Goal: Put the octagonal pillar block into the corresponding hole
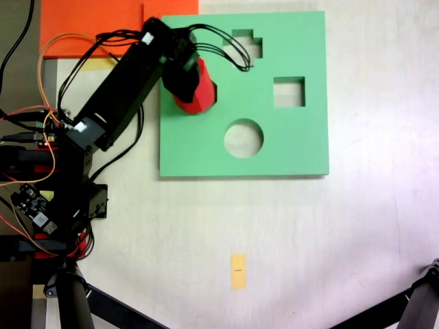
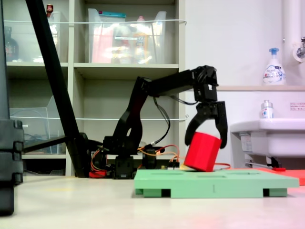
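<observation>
The gripper (image 2: 206, 138) clamps the red block (image 2: 202, 151) between its jaws, tilted, its low corner just above or touching the green board (image 2: 214, 183). In the first exterior view the block (image 1: 199, 89) sits over the board's (image 1: 206, 147) left part, at ten o'clock from the round hole (image 1: 243, 138).

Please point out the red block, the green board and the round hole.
Red block (image 2: 202, 151), second exterior view: its front side.
Green board (image 1: 302, 144), first exterior view: bare surface near the right edge.
Round hole (image 1: 243, 138), first exterior view: its middle.
</observation>
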### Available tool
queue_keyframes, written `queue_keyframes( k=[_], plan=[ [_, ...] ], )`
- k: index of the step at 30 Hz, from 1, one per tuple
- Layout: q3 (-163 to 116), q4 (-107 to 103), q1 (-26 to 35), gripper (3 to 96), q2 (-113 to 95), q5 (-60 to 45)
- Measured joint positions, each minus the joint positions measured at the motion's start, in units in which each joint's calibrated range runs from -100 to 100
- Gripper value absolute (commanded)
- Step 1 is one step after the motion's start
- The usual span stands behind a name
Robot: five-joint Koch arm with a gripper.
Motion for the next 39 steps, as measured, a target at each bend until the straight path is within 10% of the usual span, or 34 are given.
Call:
queue_keyframes(
  k=[39],
  plan=[
    [1.7,0.0,0.8,38.7,6.2,2.1]
  ],
)
